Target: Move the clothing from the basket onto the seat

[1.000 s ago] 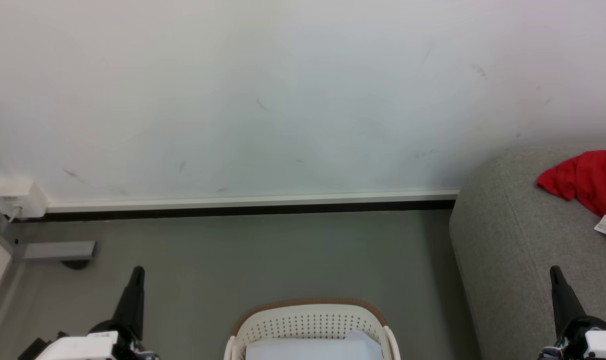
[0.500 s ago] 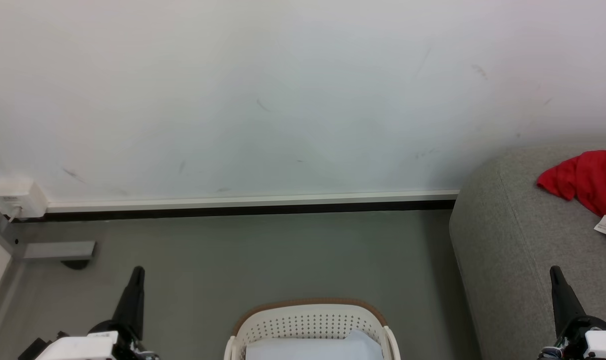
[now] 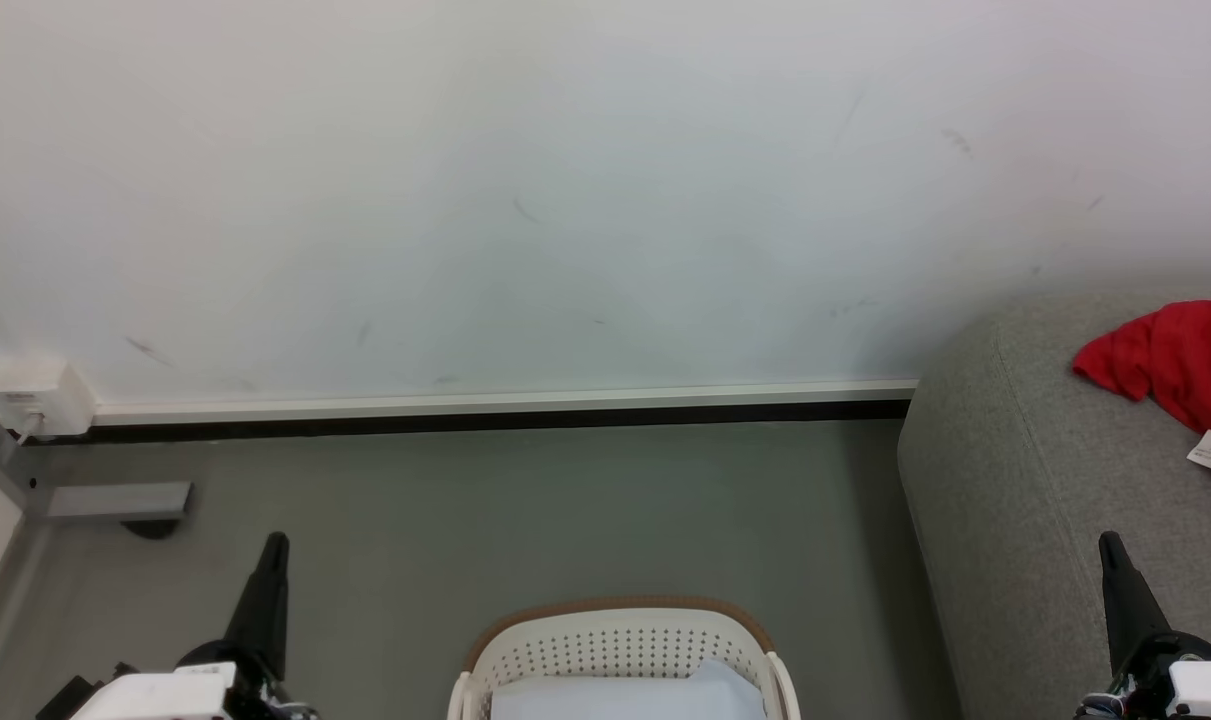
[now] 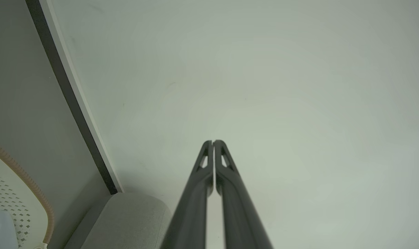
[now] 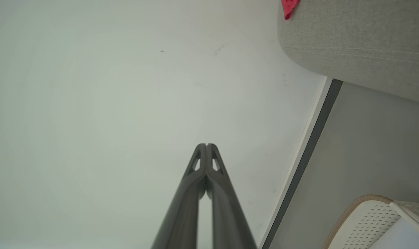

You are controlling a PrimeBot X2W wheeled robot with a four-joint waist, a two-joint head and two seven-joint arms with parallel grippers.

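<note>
As both pairs of jaws sit pressed together with nothing between them, the left gripper [image 4: 213, 141] and right gripper [image 5: 206, 145] each point at the bare pale wall [image 3: 565, 200] in their own wrist views, tips meeting at mid-frame. Head view: left gripper at lower left, right gripper at lower right, dark fingers pointing up the frame, neither touching anything. Basket [image 3: 615, 640] at bottom centre, between the two grippers, standing on the grey floor [image 3: 525, 520]; brown rim, perforated cream wall, a plain pale cloth [image 3: 625, 698] lying inside. Seat [image 3: 1025, 500] takes up the right side of the frame, its rounded corner near the basket's right side, not touching it. Clothing [image 3: 1175, 360] lies on the seat top at mid-right, red, crumpled, cut off by the right frame edge. A small white label tag [image 3: 1209, 450] sits at its lower edge, resting on the grey fabric. Right wrist view: a red scrap of it at the top edge, on the seat. White skirting board [image 3: 505, 405] with a dark strip beneath runs along the wall foot; a small white box [image 3: 35, 395] sits at its left end.
</note>
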